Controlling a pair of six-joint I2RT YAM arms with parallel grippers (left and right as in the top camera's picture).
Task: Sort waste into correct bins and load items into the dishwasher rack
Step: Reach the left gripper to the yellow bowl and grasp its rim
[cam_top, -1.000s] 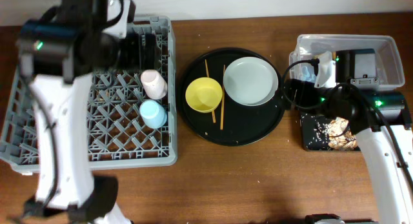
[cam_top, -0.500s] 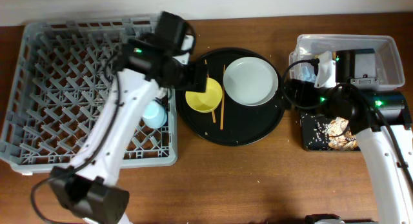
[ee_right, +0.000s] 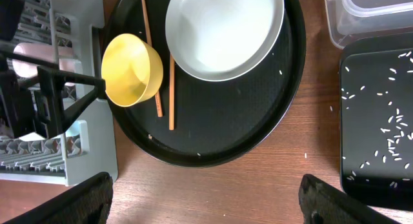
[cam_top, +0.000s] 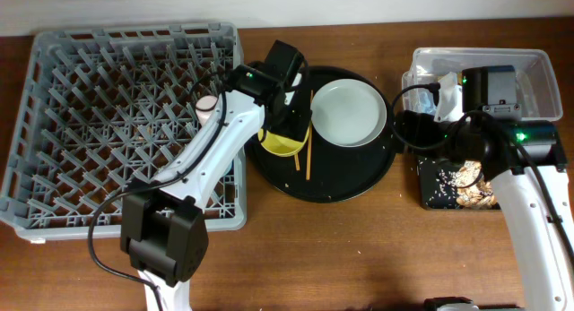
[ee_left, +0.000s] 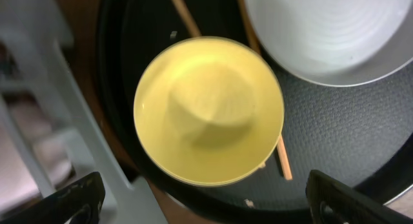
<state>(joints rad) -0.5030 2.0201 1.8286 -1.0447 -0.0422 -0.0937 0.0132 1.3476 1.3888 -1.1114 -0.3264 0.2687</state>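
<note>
My left gripper (ee_left: 210,204) is open and empty, hovering right above the small yellow bowl (ee_left: 210,111), its fingers spread wider than the bowl. The bowl (cam_top: 273,146) sits on the left of the round black tray, next to the pale plate (cam_top: 348,112) and two chopsticks (ee_right: 171,95). My right gripper (ee_right: 206,204) is open and empty over bare table by the tray's right rim. The pink cup (cam_top: 207,108) and blue cup (ee_right: 77,130) stand in the dishwasher rack (cam_top: 90,96). Food scraps with rice (cam_top: 468,181) lie in the shallow black tray (cam_top: 435,196).
The large round black tray (cam_top: 350,178) lies between the rack and the bins. The clear tub (cam_top: 538,64) stands at the back right, partly hidden by my right arm. My left arm crosses the rack's right edge. Rice grains dot the table near the black bin.
My left arm has swung from over the rack's back rightward to above the yellow bowl. The right arm has barely moved.
</note>
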